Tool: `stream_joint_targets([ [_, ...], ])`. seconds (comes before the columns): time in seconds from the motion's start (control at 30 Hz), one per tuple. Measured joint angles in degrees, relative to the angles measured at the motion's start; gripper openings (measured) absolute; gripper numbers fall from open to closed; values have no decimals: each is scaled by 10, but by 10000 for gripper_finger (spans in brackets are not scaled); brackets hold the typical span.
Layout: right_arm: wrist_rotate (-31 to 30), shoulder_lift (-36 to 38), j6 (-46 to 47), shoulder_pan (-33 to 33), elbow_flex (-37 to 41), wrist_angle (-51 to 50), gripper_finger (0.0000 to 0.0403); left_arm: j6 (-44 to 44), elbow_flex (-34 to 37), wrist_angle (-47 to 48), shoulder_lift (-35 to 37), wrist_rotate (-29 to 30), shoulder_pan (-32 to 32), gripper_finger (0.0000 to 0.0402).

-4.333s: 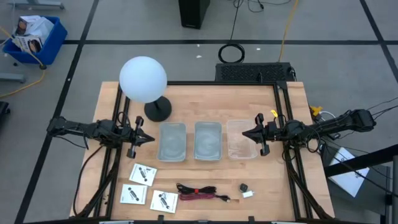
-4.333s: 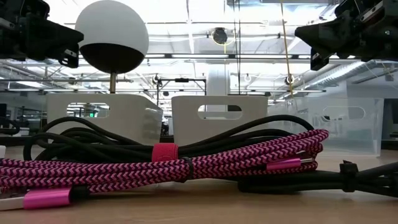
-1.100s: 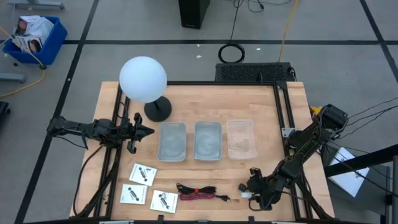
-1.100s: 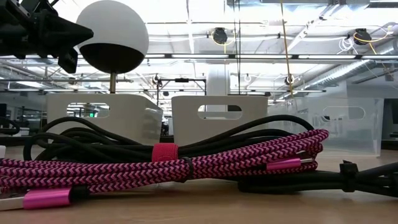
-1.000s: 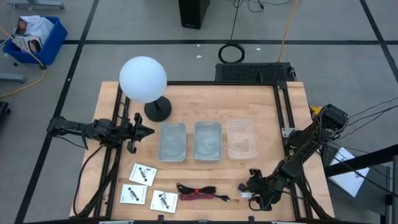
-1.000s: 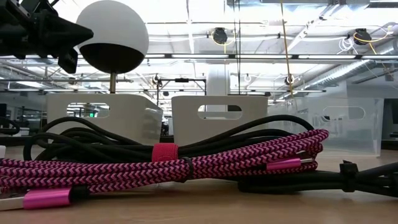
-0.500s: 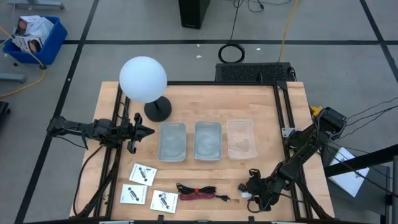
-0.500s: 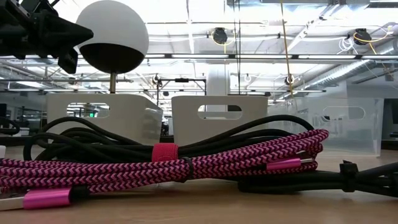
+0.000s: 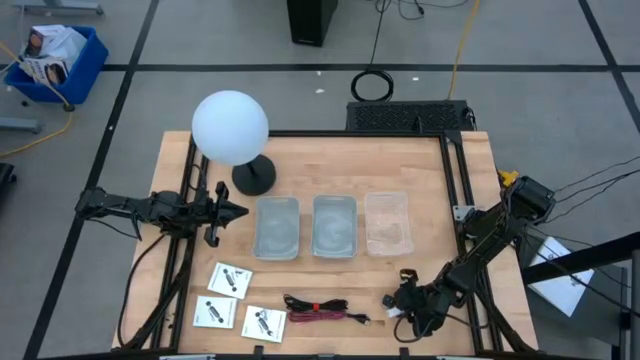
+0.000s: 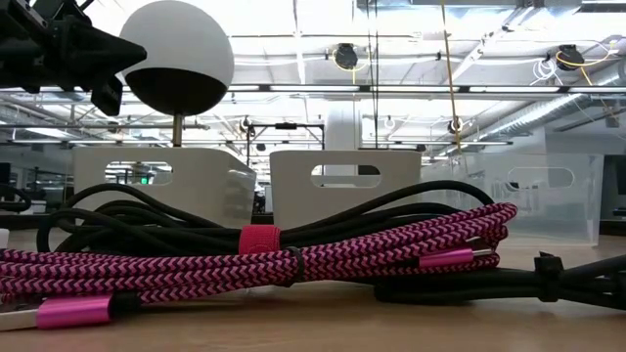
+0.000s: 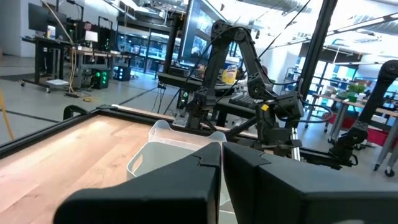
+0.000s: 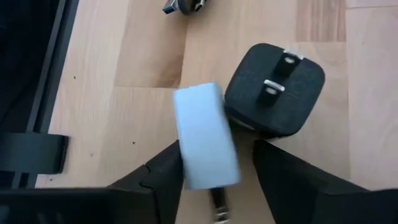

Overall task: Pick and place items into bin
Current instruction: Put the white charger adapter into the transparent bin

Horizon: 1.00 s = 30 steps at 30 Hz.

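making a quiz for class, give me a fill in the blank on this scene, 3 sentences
1. The right pincer has its fingers on either side of the small ____ piece.
2. The black cube beside that piece shows two metal ____.
3. The number of bins in a row on the table is ____.

Missing words: white; prongs; three
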<state>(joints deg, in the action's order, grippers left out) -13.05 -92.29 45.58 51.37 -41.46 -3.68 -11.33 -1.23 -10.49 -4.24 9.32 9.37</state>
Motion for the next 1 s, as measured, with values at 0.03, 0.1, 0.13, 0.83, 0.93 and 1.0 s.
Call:
stream_joint_targets([
  [0.03, 0, 2, 0, 0, 1, -1, 158, 0, 0, 0, 0, 0, 0, 21],
  [0.1, 7, 7, -3, 0, 1, -2, 128, 0, 0, 0, 0, 0, 0, 21],
  [0.13, 11, 9, -6, 0, 1, -2, 113, 0, 0, 0, 0, 0, 0, 21],
  [0.83, -54, 129, -197, -23, -82, -52, 93, -27, 0, 0, 0, -3, 0, 21],
  [0.93, -128, 166, -252, -41, -130, -129, 93, -27, 0, 0, 0, -3, 0, 21],
  [1.0, -181, 187, -269, -55, -162, -189, 93, -27, 0, 0, 0, -3, 0, 21],
])
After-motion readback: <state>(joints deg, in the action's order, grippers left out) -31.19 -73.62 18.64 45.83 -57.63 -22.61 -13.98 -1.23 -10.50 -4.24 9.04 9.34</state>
